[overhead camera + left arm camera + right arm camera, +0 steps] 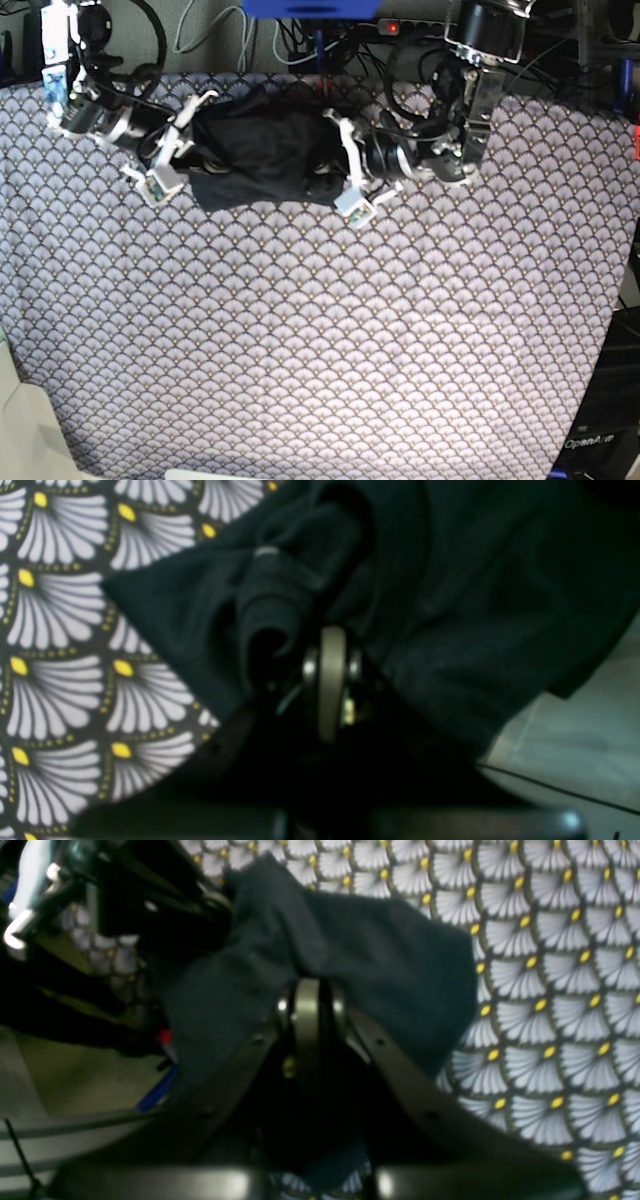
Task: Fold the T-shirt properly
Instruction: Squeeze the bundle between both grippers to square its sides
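We see the black T-shirt (262, 150) bunched up at the far edge of the patterned cloth (320, 340). Our left gripper (335, 168) pinches one end tight, and our right gripper (190, 150) pinches the other end.

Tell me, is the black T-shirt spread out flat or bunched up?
Bunched up. The T-shirt sits in a wrinkled heap at the far edge of the patterned cloth.

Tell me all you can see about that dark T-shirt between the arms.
The T-shirt is plain black, soft fabric, bunched into a wrinkled bundle at the far edge of the scallop-patterned cloth. The left tool pinches a gathered fold at one end, the right tool grips the other end, each shut on it.
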Tool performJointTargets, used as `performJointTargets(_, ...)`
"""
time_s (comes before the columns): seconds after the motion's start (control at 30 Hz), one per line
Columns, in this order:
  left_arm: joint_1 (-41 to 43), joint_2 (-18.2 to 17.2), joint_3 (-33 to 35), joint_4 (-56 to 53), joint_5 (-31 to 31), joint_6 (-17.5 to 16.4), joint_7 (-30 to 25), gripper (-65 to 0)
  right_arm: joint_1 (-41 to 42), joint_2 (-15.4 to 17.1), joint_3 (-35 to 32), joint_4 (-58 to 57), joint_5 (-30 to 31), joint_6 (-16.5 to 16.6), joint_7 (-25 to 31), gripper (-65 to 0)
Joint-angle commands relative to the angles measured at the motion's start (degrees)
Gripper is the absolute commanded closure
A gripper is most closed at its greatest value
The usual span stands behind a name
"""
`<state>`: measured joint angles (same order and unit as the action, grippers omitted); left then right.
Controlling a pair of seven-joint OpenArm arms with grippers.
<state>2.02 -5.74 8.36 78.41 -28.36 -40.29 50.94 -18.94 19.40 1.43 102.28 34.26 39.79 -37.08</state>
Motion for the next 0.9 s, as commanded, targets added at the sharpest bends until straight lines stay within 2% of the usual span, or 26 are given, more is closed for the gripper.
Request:
performJointTargets(0.0, 0.0, -0.2, 0.2, 0.0, 2.4, 0.3, 2.5, 0.0, 0.1, 0.9, 0.2, -0.5, 0.2, 0.2, 1.3, -2.0)
performJointTargets(0.1, 0.0, -0.3, 0.2, 0.0, 2.5, 0.3, 2.5, 0.0, 0.0, 1.9, 0.1, -3.7, 0.2, 0.2, 3.2, -2.0)
performJointTargets(0.3, 0.0, 0.2, 0.1, 0.0, 7.7, 0.3, 2.5, 0.0, 0.0, 3.5, 0.1, -8.6, 0.2, 0.2, 6.3, -2.0)
performJointTargets(0.5, 0.0, 0.2, 0.1, 0.0, 8.1, 0.3, 2.5, 0.0, -0.4, 3.3, -2.3, -9.0, -0.1, 0.2, 7.1, -2.0)
performJointTargets(0.57, 0.0, 0.2, 0.1, 0.0, 8.1, 0.3, 2.5, 0.0, -0.4, 3.1, -3.7, -9.0, -2.7, 0.2, 7.9, -1.9)
performJointTargets(0.7, 0.0, 0.0, 0.1, 0.3, 7.7, 0.3, 2.5, 0.0, -0.9, 0.0, -4.2, -8.5, -9.6, 0.2, 8.1, -1.9)
performJointTargets(0.87, 0.0, 0.1, 0.0, 3.6, 7.6, 0.3, 2.7, 0.0, -1.1, -0.1, -4.0, -1.9, -13.5, 0.2, 7.3, -1.8)
